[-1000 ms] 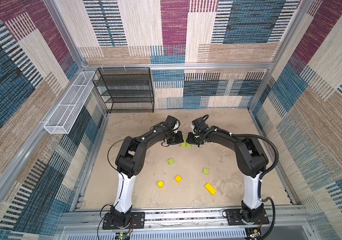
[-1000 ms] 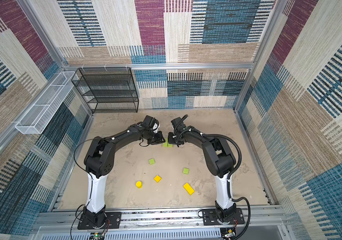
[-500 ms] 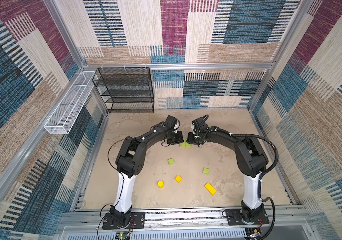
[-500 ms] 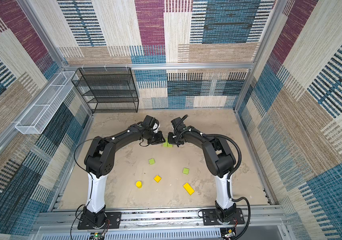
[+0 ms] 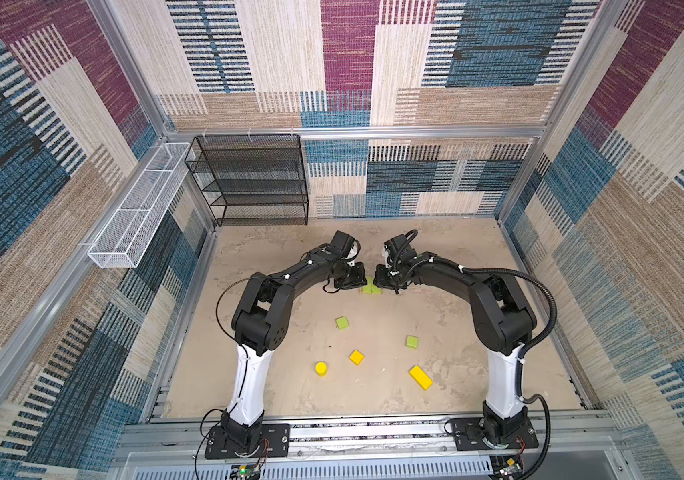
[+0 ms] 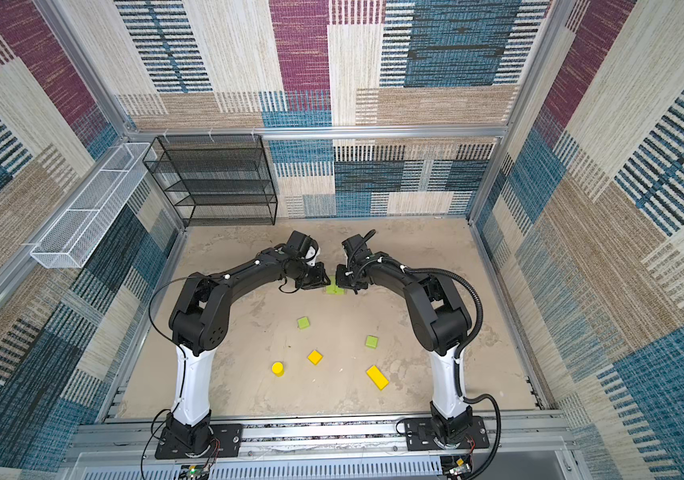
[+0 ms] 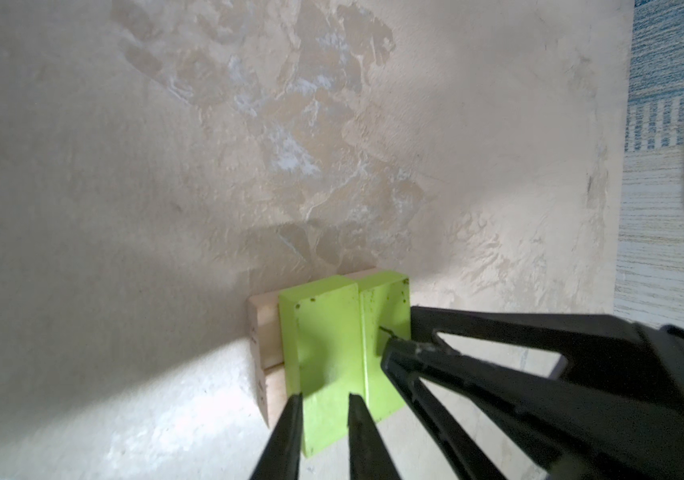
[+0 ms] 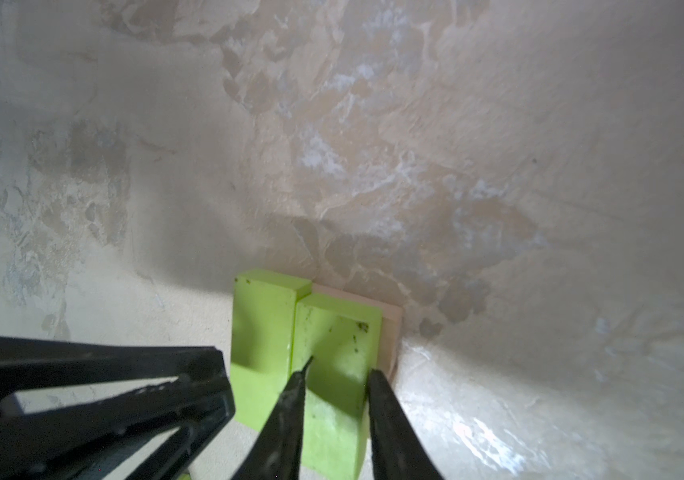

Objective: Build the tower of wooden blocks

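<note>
Two long lime-green wood blocks [image 5: 372, 286] [image 6: 335, 287] lie side by side on tan planks [image 7: 265, 332] [image 8: 391, 328] at the far middle of the floor, forming the low tower. My left gripper [image 7: 323, 395] [image 5: 366, 284] is shut on one green block [image 7: 323, 345]. My right gripper [image 8: 338, 374] [image 5: 377, 285] is still partly open around its neighbour [image 8: 336, 332]. Both grippers meet tip to tip over the stack. Loose nearer the front lie two green cubes [image 5: 342, 322] [image 5: 412, 342], a yellow cube [image 5: 356, 356], a yellow cylinder [image 5: 321, 368] and a yellow bar [image 5: 421, 377].
A black mesh shelf [image 5: 248, 183] stands against the back wall at the left. A white wire basket [image 5: 136, 208] hangs on the left wall. Metal rails border the floor, and both arm bases sit on the front rail.
</note>
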`<state>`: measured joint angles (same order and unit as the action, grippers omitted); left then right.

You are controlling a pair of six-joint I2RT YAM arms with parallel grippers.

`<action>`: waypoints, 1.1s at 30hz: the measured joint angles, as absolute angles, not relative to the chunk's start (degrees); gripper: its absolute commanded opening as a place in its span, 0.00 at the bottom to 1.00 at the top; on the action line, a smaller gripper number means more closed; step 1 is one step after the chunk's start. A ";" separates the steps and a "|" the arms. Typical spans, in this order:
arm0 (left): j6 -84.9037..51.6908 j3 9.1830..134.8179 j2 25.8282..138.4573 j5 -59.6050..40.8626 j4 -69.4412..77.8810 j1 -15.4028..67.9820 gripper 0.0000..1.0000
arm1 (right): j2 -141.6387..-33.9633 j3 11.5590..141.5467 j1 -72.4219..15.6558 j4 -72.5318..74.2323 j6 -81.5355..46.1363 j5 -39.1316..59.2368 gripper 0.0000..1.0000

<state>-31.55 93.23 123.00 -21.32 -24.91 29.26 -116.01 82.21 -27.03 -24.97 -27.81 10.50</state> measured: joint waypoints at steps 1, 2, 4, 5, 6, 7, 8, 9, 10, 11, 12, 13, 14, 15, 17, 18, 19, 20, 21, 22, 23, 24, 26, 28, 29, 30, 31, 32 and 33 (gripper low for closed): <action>-31.55 93.23 123.02 -21.32 -24.91 29.26 0.24 | -116.01 82.21 -27.03 -24.97 -27.81 10.50 0.34; -31.55 93.23 123.02 -21.32 -24.91 29.26 0.24 | -116.01 82.21 -27.03 -24.97 -27.81 10.48 0.34; -31.55 93.23 123.02 -21.32 -24.91 29.26 0.24 | -115.92 82.21 -27.03 -24.97 -27.81 10.48 0.36; -31.55 93.23 123.02 -21.32 -24.91 29.26 0.24 | -115.85 82.21 -27.03 -24.97 -27.81 10.46 0.36; -31.55 93.23 123.02 -21.32 -24.91 29.26 0.25 | -115.77 82.21 -27.03 -24.97 -27.81 10.46 0.36; -31.55 93.23 123.02 -21.32 -24.91 29.26 0.25 | -115.61 82.21 -27.03 -24.97 -27.81 10.46 0.37; -31.55 93.23 123.02 -21.32 -24.91 29.26 0.25 | -115.46 82.21 -27.03 -24.99 -27.81 10.41 0.37; -31.55 93.23 123.02 -21.32 -24.91 29.26 0.26 | -115.26 82.21 -27.03 -24.99 -27.81 10.37 0.38; -31.57 93.23 123.02 -21.32 -24.91 29.26 0.26 | -115.02 82.19 -27.03 -24.99 -27.81 10.31 0.38; -31.57 93.23 122.98 -21.32 -24.91 29.26 0.26 | -114.72 82.15 -27.03 -24.97 -27.81 10.31 0.38; -31.57 93.23 122.96 -21.32 -24.91 29.26 0.26 | -114.39 82.06 -27.03 -25.04 -27.81 10.31 0.38; -31.57 93.23 122.85 -21.32 -24.91 29.26 0.26 | -113.95 81.89 -27.03 -25.04 -27.81 10.28 0.38; -31.57 93.21 122.65 -21.32 -24.99 29.26 0.26 | -113.49 81.65 -27.03 -25.02 -27.83 10.26 0.38; -31.57 93.21 122.43 -21.30 -25.08 29.26 0.26 | -112.97 81.30 -27.03 -24.99 -28.01 10.24 0.37; -31.57 93.06 121.82 -21.30 -25.10 29.26 0.26 | -111.83 80.42 -27.11 -25.04 -27.99 9.85 0.35; -31.59 92.86 121.51 -21.30 -25.10 29.26 0.26 | -111.26 79.94 -27.20 -25.06 -27.99 9.67 0.32; -31.59 92.66 121.25 -21.30 -25.12 29.26 0.26 | -110.61 79.40 -27.49 -25.17 -28.01 8.49 0.30; -31.62 92.51 121.08 -21.28 -25.12 29.26 0.26 | -110.13 78.89 -27.77 -25.19 -28.18 8.03 0.27; -31.64 92.33 120.88 -21.28 -25.12 29.26 0.26 | -109.49 78.26 -28.12 -25.19 -28.18 7.86 0.23; -31.75 92.09 120.66 -21.26 -25.10 29.26 0.26 | -108.97 77.67 -28.49 -25.23 -28.23 7.66 0.18; -31.77 91.94 120.51 -21.23 -25.12 29.26 0.26 | -108.55 77.08 -28.80 -25.17 -28.27 7.25 0.13; -31.79 91.77 120.33 -21.15 -25.10 29.26 0.26 | -108.16 76.38 -29.10 -25.17 -28.40 6.96 0.07; -31.94 91.55 120.09 -21.12 -25.12 29.26 0.26 | -107.77 75.13 -29.71 -25.19 -28.64 6.85 0.00; -32.01 91.31 119.90 -21.12 -25.10 29.26 0.26 | -107.46 73.69 -30.17 -25.19 -28.95 6.68 0.00; -32.03 91.29 119.83 -21.12 -25.10 29.26 0.26 | -107.37 73.08 -30.35 -25.17 -29.06 6.37 0.00; -32.12 91.26 119.81 -21.12 -25.10 29.26 0.26 | -107.24 72.47 -30.46 -25.12 -29.30 6.13 0.00; -32.21 91.20 119.79 -21.10 -25.10 29.26 0.26 | -107.11 71.79 -30.57 -25.08 -29.52 5.96 0.00; -32.23 91.15 119.74 -21.10 -25.10 29.26 0.26 | -107.00 71.31 -30.76 -24.99 -29.93 5.87 0.00; -32.25 91.05 119.68 -21.10 -25.08 29.26 0.26 | -106.89 70.72 -30.83 -24.93 -30.09 5.82 0.00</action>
